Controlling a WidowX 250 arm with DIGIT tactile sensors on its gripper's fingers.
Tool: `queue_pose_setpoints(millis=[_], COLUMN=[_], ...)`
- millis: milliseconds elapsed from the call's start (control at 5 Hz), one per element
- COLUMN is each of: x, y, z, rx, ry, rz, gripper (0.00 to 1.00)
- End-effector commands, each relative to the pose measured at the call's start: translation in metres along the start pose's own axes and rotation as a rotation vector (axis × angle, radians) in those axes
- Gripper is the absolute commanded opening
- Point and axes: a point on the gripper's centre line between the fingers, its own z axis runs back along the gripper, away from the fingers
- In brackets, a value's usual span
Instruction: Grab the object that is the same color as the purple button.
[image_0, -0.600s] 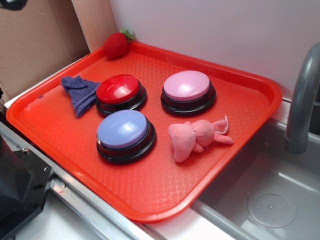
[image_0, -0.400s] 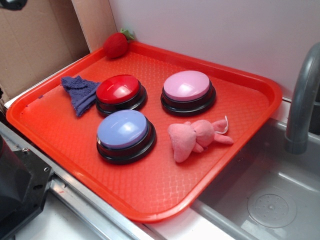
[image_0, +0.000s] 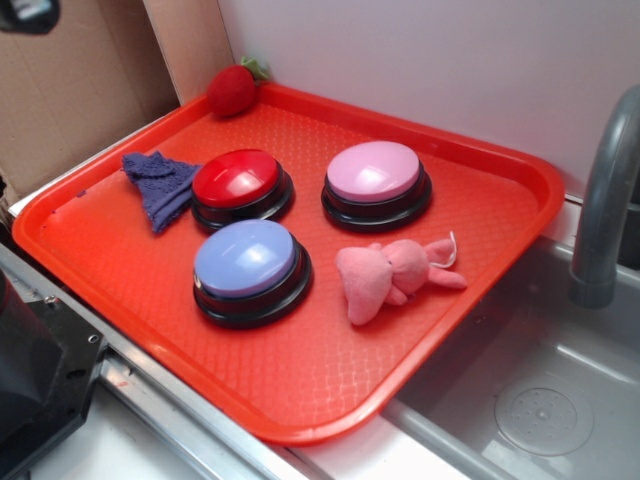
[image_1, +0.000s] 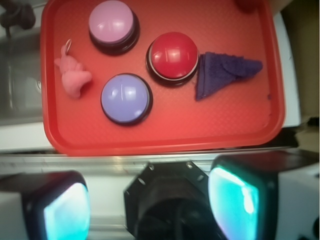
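The dark purple knitted rag (image_0: 158, 185) lies on the red tray (image_0: 300, 410) at its left, touching the red button (image_0: 238, 180). The purple button (image_0: 247, 260) with its lavender-blue dome stands in front of the red one. In the wrist view the rag (image_1: 220, 72) lies right of the red button (image_1: 173, 54), and the purple button (image_1: 125, 96) is at centre. My gripper (image_1: 150, 210) is open and empty, high above and short of the tray's near edge. Only a dark bit of it (image_0: 25, 12) shows in the exterior view's top left corner.
A pale pink button (image_0: 375, 172) and a pink plush toy (image_0: 395, 272) sit on the tray's right half. A red strawberry (image_0: 232, 90) is at the back corner. A sink (image_0: 540, 400) with a grey faucet (image_0: 605, 200) is on the right. The robot's black base (image_1: 170, 200) is below the gripper.
The bit of gripper in the top left corner has shifted slightly into view. Nothing on the tray has moved.
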Motion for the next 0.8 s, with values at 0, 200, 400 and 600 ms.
queue_pose_setpoints(millis=[0, 200, 400, 600], x=[0.033, 0.05, 0.053, 0.074], y=[0.046, 0.078, 0.104, 0.12], z=[-0.03, -0.059, -0.083, -0.114], rx=[-0.054, -0.039, -0.025, -0.014], ry=[-0.024, -0.05, -0.095, -0.101], rz=[0.389, 0.637, 0.883, 1.011], gripper=[1.0, 1.0, 1.0, 1.0])
